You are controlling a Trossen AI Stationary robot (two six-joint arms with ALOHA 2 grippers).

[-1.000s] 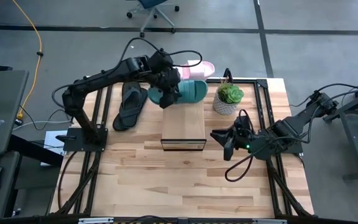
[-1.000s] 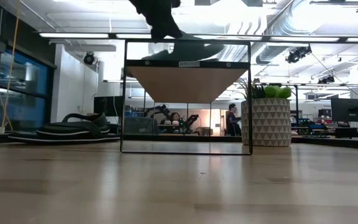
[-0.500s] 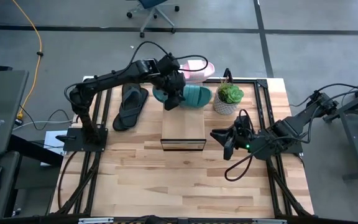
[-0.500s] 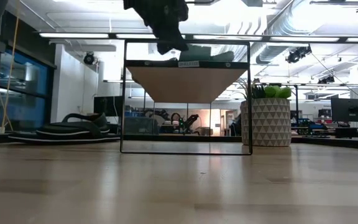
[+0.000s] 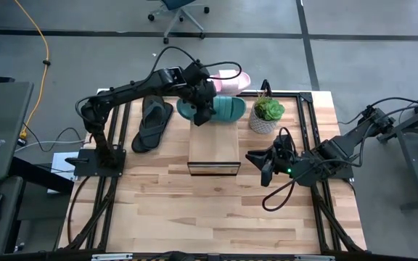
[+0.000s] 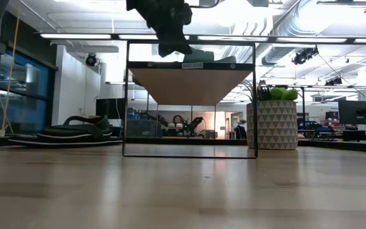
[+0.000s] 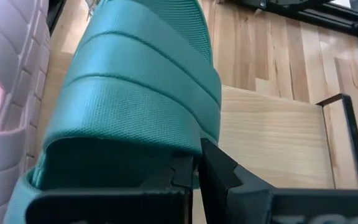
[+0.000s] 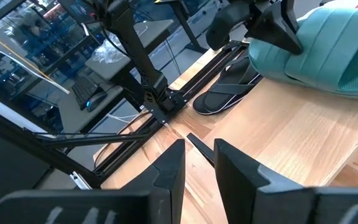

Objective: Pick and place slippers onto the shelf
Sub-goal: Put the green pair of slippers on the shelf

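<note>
One teal slipper pinched by left fingers over shelf; right fingers slightly parted, empty.

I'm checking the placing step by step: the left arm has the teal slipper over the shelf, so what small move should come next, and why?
Probably open the jaws and let go. The left gripper is shut on the teal slipper, which already seems to lie on the far end of the shelf beside the pink slipper. The right gripper waits beside the shelf.
</note>
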